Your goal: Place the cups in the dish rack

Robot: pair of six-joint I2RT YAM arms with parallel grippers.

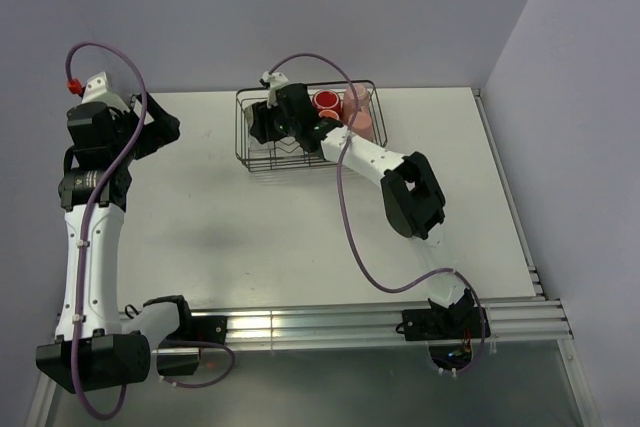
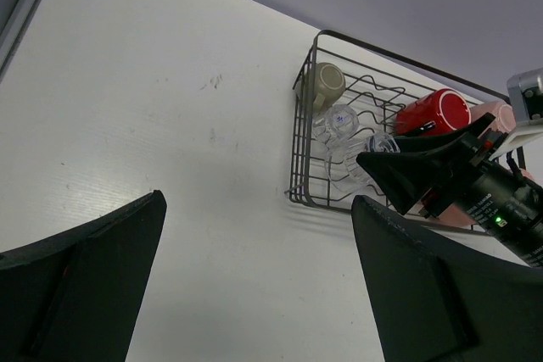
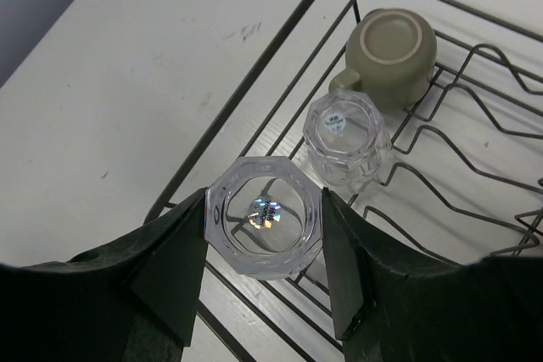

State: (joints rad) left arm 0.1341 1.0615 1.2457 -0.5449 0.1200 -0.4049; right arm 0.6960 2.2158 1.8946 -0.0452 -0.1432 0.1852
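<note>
My right gripper [image 3: 265,214] is shut on a clear glass [image 3: 264,247], holding it over the left end of the black wire dish rack [image 3: 254,82]. A second clear glass [image 3: 346,137] and the grey-olive mug [image 3: 390,55] stand base-up in the rack just beyond it. In the top view the red mug [image 1: 325,100], pale pink mug [image 1: 357,102], orange mug [image 1: 330,115] and salmon tumbler [image 1: 366,127] fill the right end of the rack [image 1: 243,152]. My left gripper [image 2: 259,294] is open and empty above bare table, left of the rack [image 2: 299,150].
The white table [image 1: 250,237] ends at a metal rail [image 1: 330,325] in front, with purple-grey walls behind and to the right. My right arm [image 1: 400,182] stretches across the table's middle to the rack. My left arm [image 1: 95,197] stands along the left edge.
</note>
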